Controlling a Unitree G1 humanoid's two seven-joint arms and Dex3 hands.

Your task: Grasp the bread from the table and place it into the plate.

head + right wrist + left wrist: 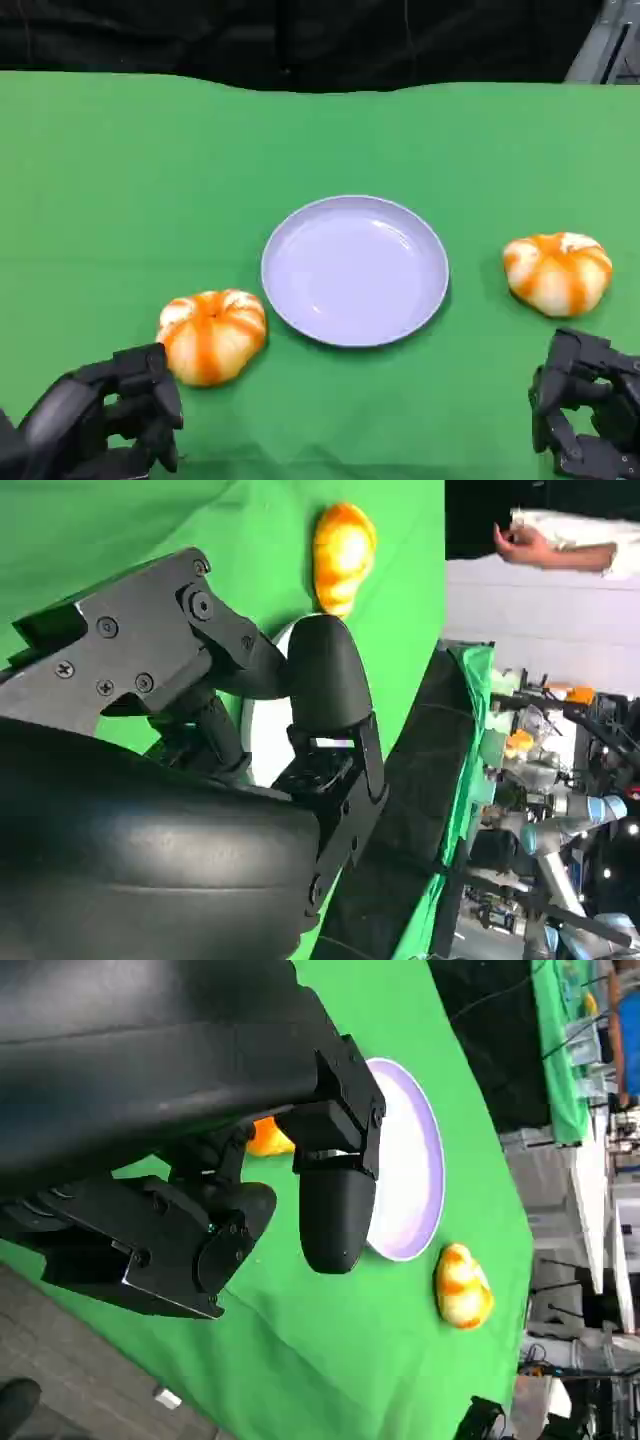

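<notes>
Two breads lie on the green table [100,160], one [212,334] left of the plate [355,270], one [557,271] right. The left hand [125,415] hovers just beside the left bread, fingers nearly closed, holding nothing. The right hand [585,415] is likewise nearly closed and unladen.

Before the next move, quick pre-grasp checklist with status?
1. Round lavender plate holds nothing: ok.
2. Orange-and-white striped bread roll nearest the left hand lies on the green table cloth, unheld: ok.
3. Second striped roll beside the plate, near the right hand, unheld: ok.
4. Both hands carry nothing: ok.
5. Left hand touching its roll: cannot tell.
</notes>
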